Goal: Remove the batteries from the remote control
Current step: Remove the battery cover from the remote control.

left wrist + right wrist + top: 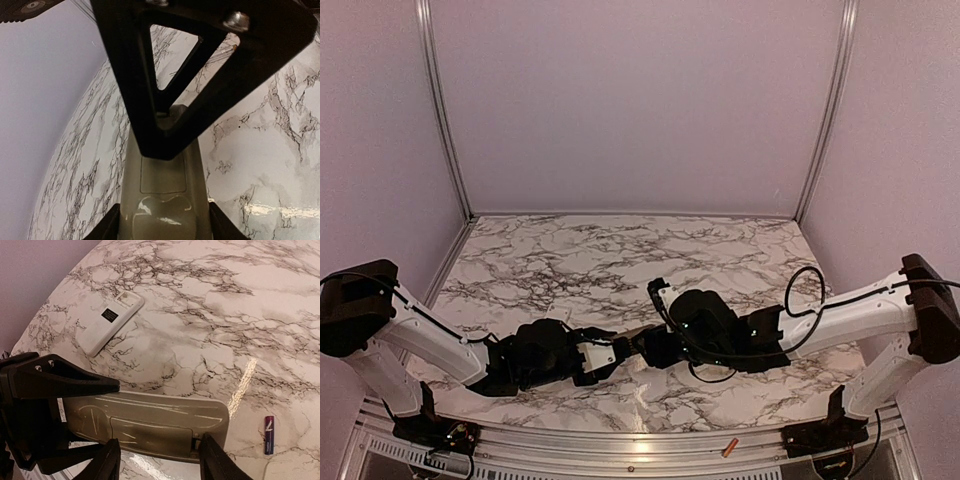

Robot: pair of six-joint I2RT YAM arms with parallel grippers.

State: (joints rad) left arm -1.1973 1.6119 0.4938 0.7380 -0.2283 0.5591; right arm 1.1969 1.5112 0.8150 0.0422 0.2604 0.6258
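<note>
**Remote held at mid near edge, 2 cells lying loose**

Remote point(150, 415) is off the surface point(620, 250), at the middle of the near edge. Its long axis runs approx. parallel to that edge, 1 end in each arm's reach, back face up.

L gripper point(165, 230) is clamped across the remote's width at 1 end. R gripper point(161, 462) has its jaws apart, spread along the remote's length, 1 on each side of the battery panel point(150, 432). Its tips are in view at the remote, but contact can't be told.

The panel looks flush on the bay, so whatever is inside is hidden.

1 dark-blue cell point(269, 435) lies flat on the surface just past the remote's free end. It is hidden under the R arm in the top view.

1 orange-red cell point(730, 447) lies tilted on the metal rail point(620, 440) below the near edge, right of centre.

A white flat piece point(110, 320) w/ a black label lies flat, well apart from the remote, toward the left edge.
</note>
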